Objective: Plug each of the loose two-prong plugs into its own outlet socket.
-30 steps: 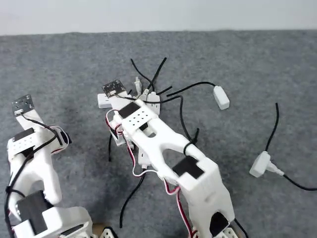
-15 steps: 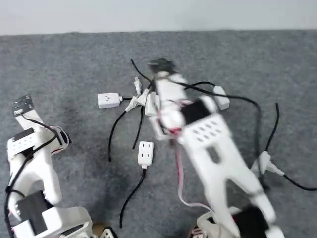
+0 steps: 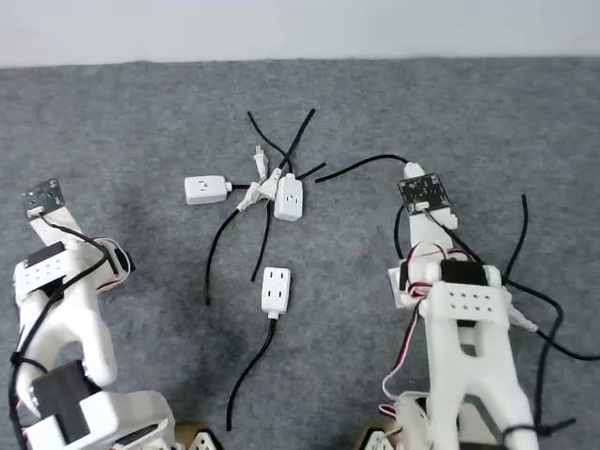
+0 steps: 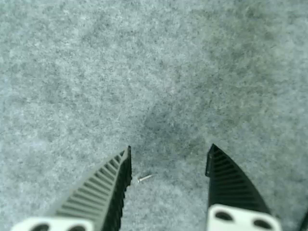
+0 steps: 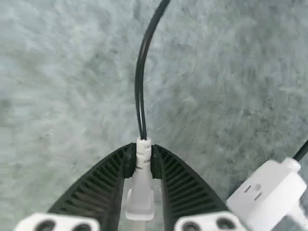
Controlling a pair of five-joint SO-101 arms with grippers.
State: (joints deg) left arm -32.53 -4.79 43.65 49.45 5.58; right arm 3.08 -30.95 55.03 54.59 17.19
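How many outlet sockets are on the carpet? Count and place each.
5: the left socket, the middle socket to its right, the near socket closer to the arms, the right socket beside the right tool, which grips a plug, and one more at the far right, partly behind the right arm. The right arm may hide more.

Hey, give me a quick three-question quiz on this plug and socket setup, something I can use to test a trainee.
1. True or false: the left gripper is shut on something.
2. What is the right gripper clamped on? A) an outlet socket B) a plug C) nothing
3. Fill in: the cord running from the held plug is ___ in colour.

Key: 1 false, it is open over bare carpet. 2 B. 3 black.
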